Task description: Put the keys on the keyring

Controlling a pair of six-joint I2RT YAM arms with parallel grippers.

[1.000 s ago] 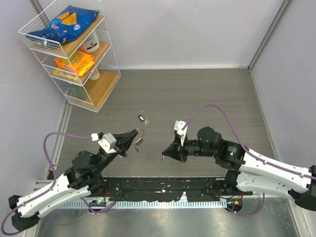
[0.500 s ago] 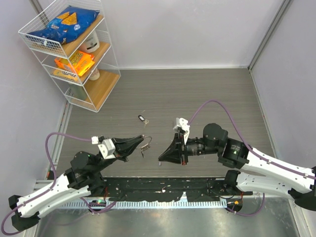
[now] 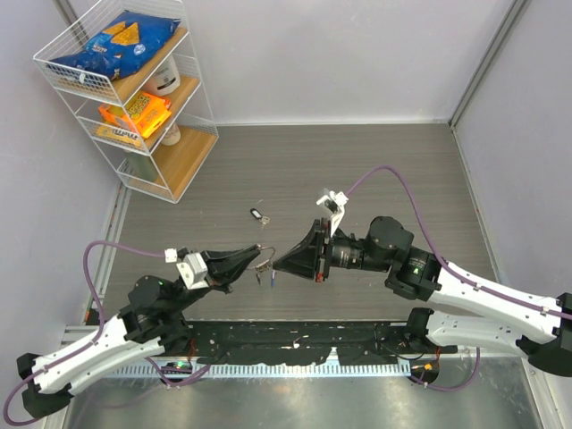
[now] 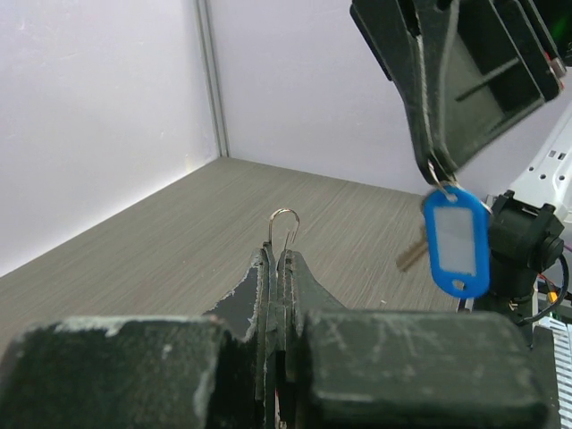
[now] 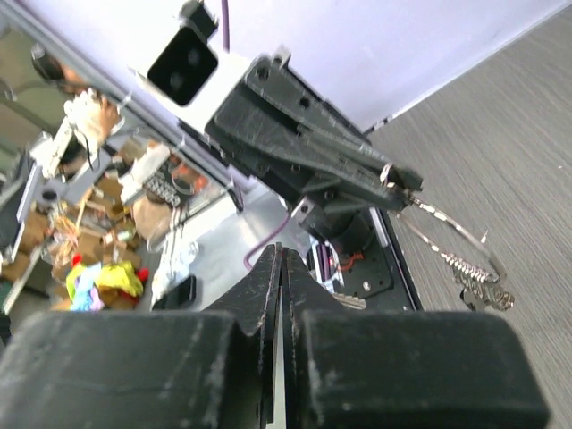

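My left gripper (image 3: 261,260) is shut on the keyring (image 4: 283,226), a thin silver wire loop that sticks up from its tips (image 4: 277,256). In the right wrist view the keyring (image 5: 454,234) hangs from the left gripper (image 5: 404,179) with small metal pieces (image 5: 483,288) dangling on it. My right gripper (image 3: 277,263) is shut on a key (image 5: 344,302); a blue tag (image 4: 456,239) and a key blade (image 4: 411,256) hang below its tips (image 4: 438,167). The two grippers' tips almost meet above the table. Another key with a dark tag (image 3: 258,214) lies on the table behind them.
A white wire shelf (image 3: 134,89) with snack bags stands at the back left. Grey walls close the table (image 3: 357,170) at the back and both sides. A black rail (image 3: 295,340) runs along the near edge between the arm bases.
My right gripper has moved left with its tagged key until its tips nearly touch the left gripper's. My left gripper with the keyring has shifted a little to the right.
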